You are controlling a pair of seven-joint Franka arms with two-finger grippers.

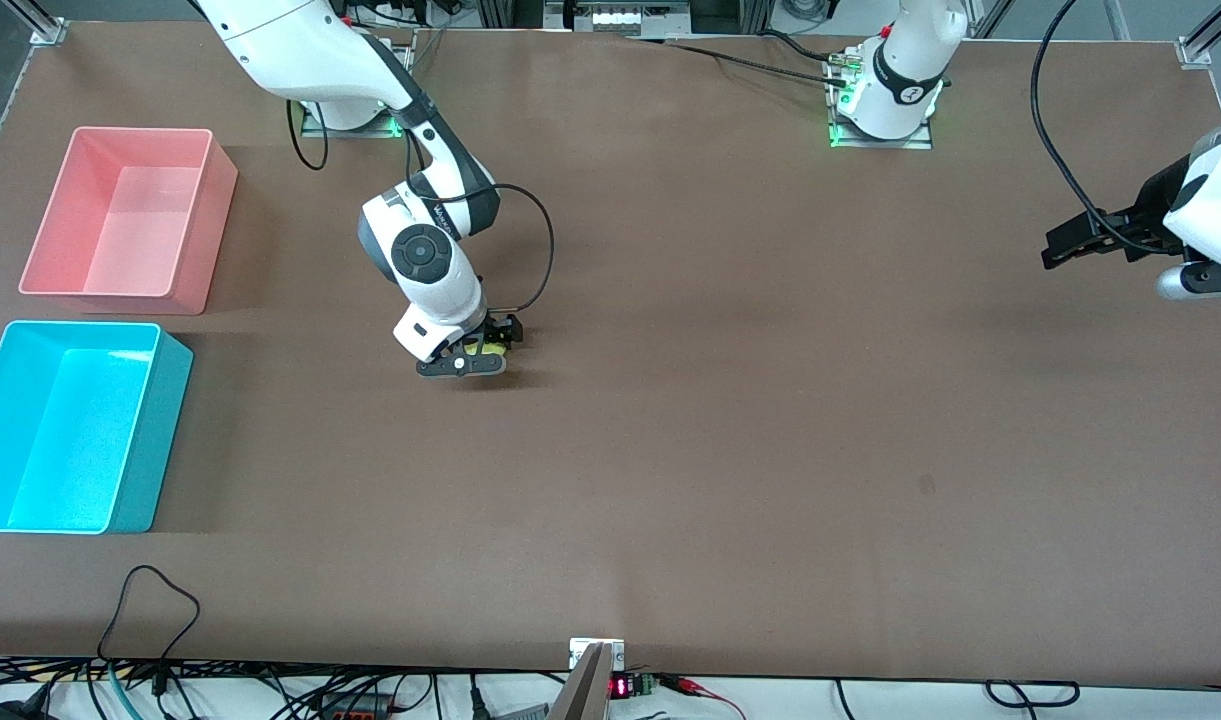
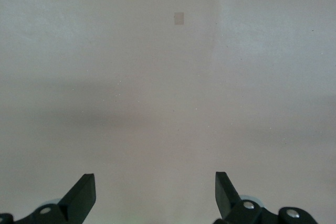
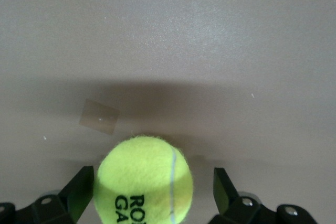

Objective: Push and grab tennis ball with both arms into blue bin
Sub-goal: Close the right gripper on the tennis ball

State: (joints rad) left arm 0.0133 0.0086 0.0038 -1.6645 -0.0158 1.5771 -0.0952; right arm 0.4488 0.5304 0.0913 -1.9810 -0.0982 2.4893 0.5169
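Right end effector straddles tennis ball — seemingly ungripped; left end effector waits open.

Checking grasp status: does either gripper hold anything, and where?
Nothing held. The tennis ball sits between the open right gripper's fingers, a gap on one side. The left gripper is open and empty.

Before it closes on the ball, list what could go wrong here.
1. The right gripper is open around the tennis ball, which sits closer to one finger; closing might nudge it and let it roll away.
2. The blue bin is some way off toward the right arm's end; a weak grip could drop the ball on the way.
3. The left gripper waits open and too far off to block a runaway ball.
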